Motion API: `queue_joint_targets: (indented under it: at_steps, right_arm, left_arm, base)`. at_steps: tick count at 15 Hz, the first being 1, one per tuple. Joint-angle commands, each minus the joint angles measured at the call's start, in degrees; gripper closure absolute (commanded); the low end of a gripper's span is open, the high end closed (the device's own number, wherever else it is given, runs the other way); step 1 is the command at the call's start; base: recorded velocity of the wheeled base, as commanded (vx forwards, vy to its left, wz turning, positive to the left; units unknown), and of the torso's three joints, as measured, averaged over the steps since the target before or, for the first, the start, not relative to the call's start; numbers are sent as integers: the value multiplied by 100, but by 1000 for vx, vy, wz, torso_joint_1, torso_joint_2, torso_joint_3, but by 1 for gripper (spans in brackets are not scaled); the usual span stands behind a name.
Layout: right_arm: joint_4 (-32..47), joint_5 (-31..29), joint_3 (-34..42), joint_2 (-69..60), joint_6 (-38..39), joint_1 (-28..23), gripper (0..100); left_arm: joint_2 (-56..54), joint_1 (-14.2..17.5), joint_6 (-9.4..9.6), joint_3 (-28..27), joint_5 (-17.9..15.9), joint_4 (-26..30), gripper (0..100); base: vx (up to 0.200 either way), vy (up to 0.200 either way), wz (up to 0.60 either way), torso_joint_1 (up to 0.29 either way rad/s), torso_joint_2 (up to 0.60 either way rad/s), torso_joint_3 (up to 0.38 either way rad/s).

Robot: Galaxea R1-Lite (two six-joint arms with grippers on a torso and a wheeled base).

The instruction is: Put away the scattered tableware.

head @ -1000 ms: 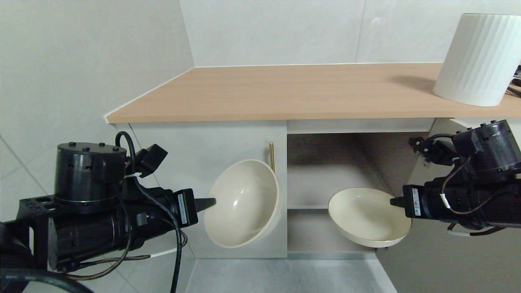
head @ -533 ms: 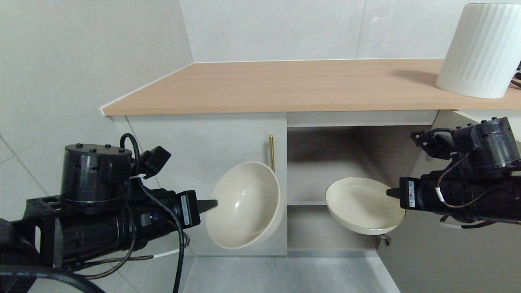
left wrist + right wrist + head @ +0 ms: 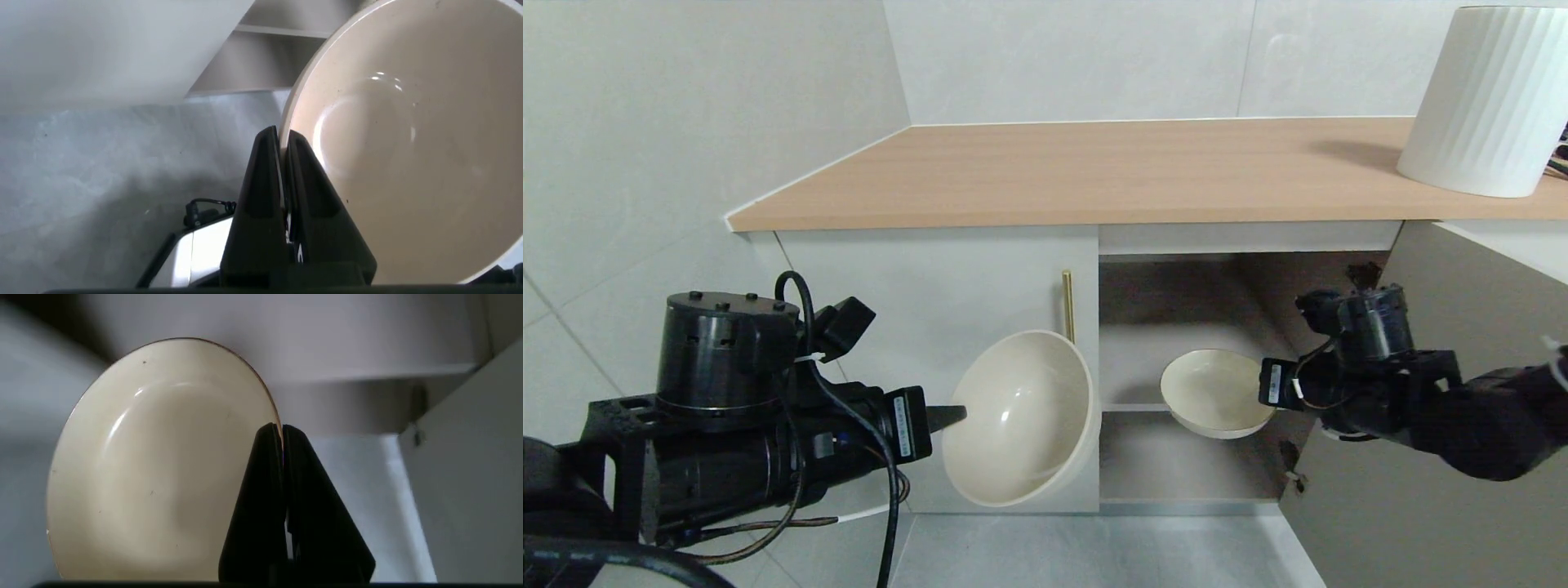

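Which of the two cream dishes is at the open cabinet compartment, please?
The shallow plate in the right gripper; the deep bowl faces the closed door.

Deep cream bowl (image 3: 1018, 416) gripped by rim, tipped on edge, before closed cabinet door (image 3: 931, 294). Gold-rimmed cream plate (image 3: 1215, 392) gripped by rim, tilted, at open compartment (image 3: 1176, 302).

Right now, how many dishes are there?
2. Deep bowl in the left gripper, before the closed door; shallow plate in the right gripper, at the open cupboard. Others may be hidden.
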Motion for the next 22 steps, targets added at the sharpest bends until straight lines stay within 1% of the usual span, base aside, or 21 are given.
queue_joint_targets:
  at_steps: [1, 3, 5, 9, 11, 12, 14, 15, 16, 18, 22]
  right_arm:
    - [-820, -265, -241, 1567, -58, -216, 100]
    - [-847, -344, -583, 1945, -58, -313, 100]
    - [-820, -616, -1049, 2358, -58, -418, 100]
    - [-794, -810, -1717, 2789, -58, -488, 100]
    - [-442, -818, -2183, 2920, -67, -506, 100]
    - [32, -818, -2658, 3035, -58, -506, 100]
    - [278, -941, -3246, 3298, -58, -550, 100]
    - [287, -1144, -3501, 3465, -58, -594, 100]
    - [287, -1188, -3607, 3553, -50, -647, 100]
    - [287, -1196, -3791, 3668, -41, -708, 100]
    - [296, -1267, -4064, 3799, -41, -726, 100]
  left_arm:
    - [-10, -27, -1, -1, 5, -1, 100]
    - [-71, -106, -1, -1, 23, -1, 100]
    - [-54, -176, -10, 16, 32, -1, 100]
    - [-71, -185, -1, 16, 32, -1, 100]
    - [-36, -185, -1, 16, 32, -1, 100]
    - [-27, -185, -1, 16, 32, -1, 100]
    - [-45, -185, 16, 25, 32, 8, 100]
    - [-45, -185, 78, 25, 32, 8, 100]
    - [-36, -185, 148, 34, 32, 17, 100]
    - [-45, -185, 210, 43, 32, -1, 100]
    - [-18, -185, 210, 43, 32, -1, 100]
  base:
    - [0, 0, 0, 0, 0, 0]
    - [0, 0, 0, 0, 0, 0]
    - [0, 0, 0, 0, 0, 0]
    - [0, 0, 0, 0, 0, 0]
    - [0, 0, 0, 0, 0, 0]
    - [0, 0, 0, 0, 0, 0]
    - [0, 0, 0, 0, 0, 0]
    - [0, 0, 0, 0, 0, 0]
    - [0, 0, 0, 0, 0, 0]
    - [0, 0, 0, 0, 0, 0]
    - [0, 0, 0, 0, 0, 0]
